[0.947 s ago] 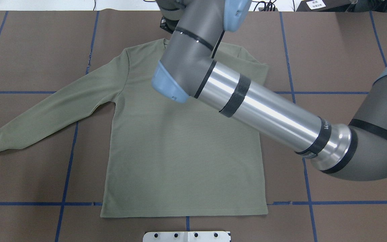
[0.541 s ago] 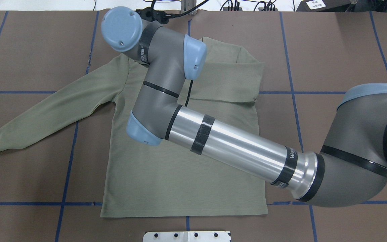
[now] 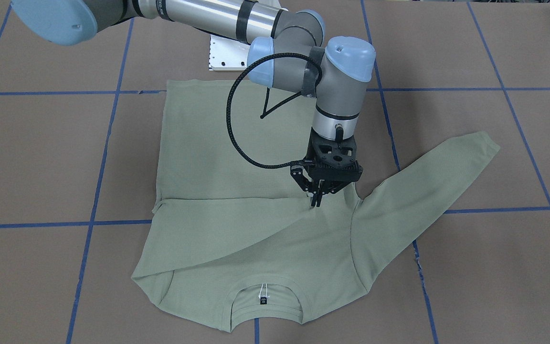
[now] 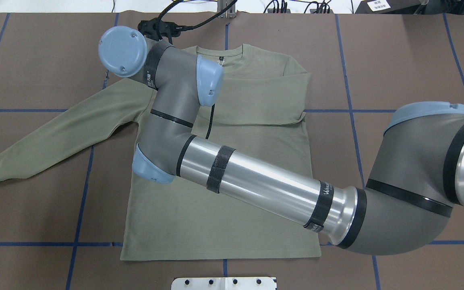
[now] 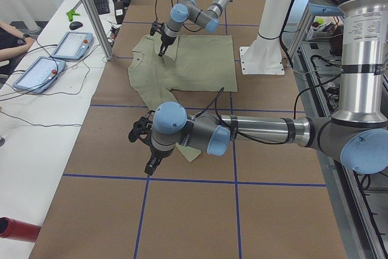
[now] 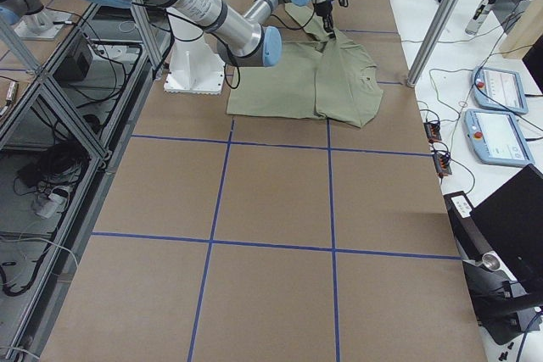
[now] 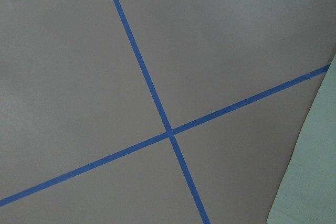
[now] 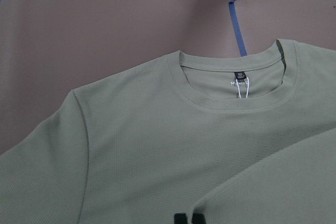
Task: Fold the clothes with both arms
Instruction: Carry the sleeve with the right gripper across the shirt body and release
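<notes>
Exterior front-facing view: the shirt [image 3: 198,143] lies flat on the surface [image 3: 41,157], hem toward the robot base and collar [image 3: 237,308] toward the far edge. The right sleeve [image 3: 217,229] is folded across the chest. The left sleeve [image 3: 428,191] lies extended outward. The right arm [image 4: 264,185] reaches diagonally over the shirt body. The right tool [image 3: 314,203] points down at a slant with its fingers drawn together to a narrow point, pinching the end of the folded sleeve near the left shoulder seam.

Right wrist-mounted view: dark fingertips [image 8: 181,217] sit at the bottom edge over the fabric, with the neck tag [image 8: 239,74] ahead.

Exterior left view: the left tool [image 5: 151,165] hangs above the surface just beside the left cuff. How far open it is cannot be told. The left wrist-mounted view shows crossing blue tape lines [image 7: 157,114] and a shirt edge.
</notes>
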Available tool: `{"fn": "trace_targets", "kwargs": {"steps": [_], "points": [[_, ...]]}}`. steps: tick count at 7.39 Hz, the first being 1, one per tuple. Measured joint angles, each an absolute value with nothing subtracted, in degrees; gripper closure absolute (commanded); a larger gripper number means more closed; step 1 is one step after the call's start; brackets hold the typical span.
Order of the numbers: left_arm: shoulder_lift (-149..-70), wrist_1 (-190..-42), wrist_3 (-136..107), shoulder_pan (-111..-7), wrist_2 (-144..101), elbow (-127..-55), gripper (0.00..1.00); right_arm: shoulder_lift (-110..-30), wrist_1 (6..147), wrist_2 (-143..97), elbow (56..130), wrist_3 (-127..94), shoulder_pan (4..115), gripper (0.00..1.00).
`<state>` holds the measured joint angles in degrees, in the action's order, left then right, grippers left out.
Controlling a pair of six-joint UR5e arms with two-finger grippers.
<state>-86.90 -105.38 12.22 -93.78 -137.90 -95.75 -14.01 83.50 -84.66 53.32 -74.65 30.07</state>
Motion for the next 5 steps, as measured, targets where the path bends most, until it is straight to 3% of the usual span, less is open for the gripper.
{"fn": "trace_targets", "kwargs": {"steps": [5], "points": [[-88.1,-106.2,12.2,-93.7,-137.8,-95.2,0.0,-11.5,82.1,-86.3,51.2,-73.4,32.3,0.0]]}}
